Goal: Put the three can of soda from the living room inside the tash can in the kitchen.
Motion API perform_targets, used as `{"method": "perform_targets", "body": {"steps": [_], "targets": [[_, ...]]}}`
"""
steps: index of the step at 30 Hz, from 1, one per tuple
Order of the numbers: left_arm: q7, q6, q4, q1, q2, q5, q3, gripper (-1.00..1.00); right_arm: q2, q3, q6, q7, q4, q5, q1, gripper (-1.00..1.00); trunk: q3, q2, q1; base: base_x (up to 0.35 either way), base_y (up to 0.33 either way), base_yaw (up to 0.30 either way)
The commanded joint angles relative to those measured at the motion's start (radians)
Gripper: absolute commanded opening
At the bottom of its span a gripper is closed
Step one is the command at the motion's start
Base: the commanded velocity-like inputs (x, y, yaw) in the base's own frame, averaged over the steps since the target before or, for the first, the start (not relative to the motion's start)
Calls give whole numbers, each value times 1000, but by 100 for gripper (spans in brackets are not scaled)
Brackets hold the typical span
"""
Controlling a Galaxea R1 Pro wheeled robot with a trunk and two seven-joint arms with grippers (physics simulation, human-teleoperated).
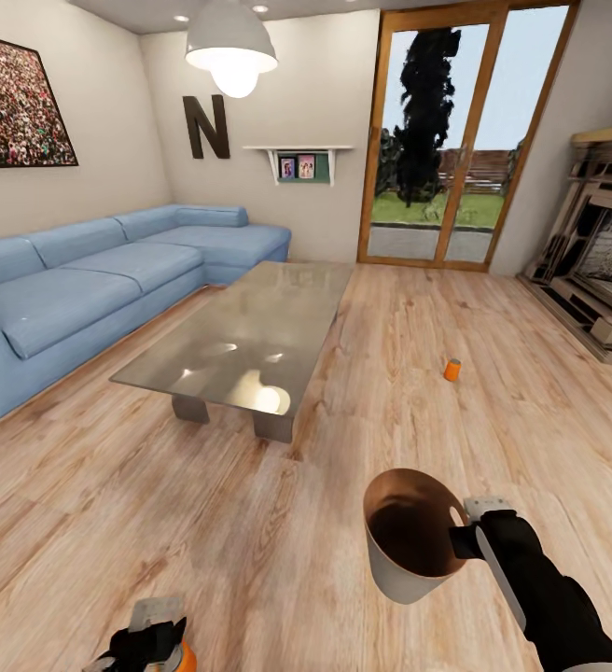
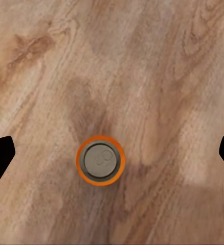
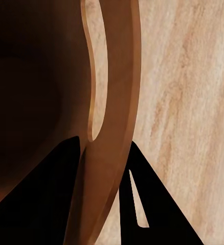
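Still picking up cans, and the bin is far from the kitchen

So the robot is in the living room, and the job looks like it is only getting started. The right gripper [image 1: 467, 539] is shut tight on the rim of the tash can [image 1: 409, 546], with one finger inside the wall and one outside, and holds it up off the wood floor [image 1: 250, 551]. I cannot see any can inside the bin; it looks dark and empty.

The left gripper [image 2: 112, 148] is wide open, and an orange soda can [image 2: 101, 160] stands upright on the floor right below it, between the fingers but not touching them. A second orange can [image 1: 452, 370] stands well away, past the bin, beside the glass table [image 1: 250, 345]. The third can is not found yet.

I think all three cans are yet to go in, and then the bin must go to the kitchen
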Motion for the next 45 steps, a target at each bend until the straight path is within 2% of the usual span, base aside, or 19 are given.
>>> {"method": "perform_targets", "body": {"steps": [1,5,12,15,23,45], "targets": [[2,-9,30,-20,2,0,-1,100,0,0,0,1,0,-8,0,-100,0,0,0,0,0,0],[7,-39,108,-74,6,0,-3,100,0,0,0,1,0,-8,0,-100,0,0,0,0,0,0],[8,-114,139,-95,10,1,-4,100,-1,0,-1,1,1,-8,0,-100,0,0,0,0,0,0],[9,-135,142,-98,20,1,-3,100,-1,0,-1,1,1,-8,0,-100,0,0,0,0,0,0],[9,-147,146,-100,31,1,-3,100,-1,0,-1,1,1,-8,0,-100,0,0,0,145,0,0],[9,-150,148,-100,33,1,-3,100,-1,0,-1,1,-39,-8,0,-100,0,0,0,78,0,0]]}}
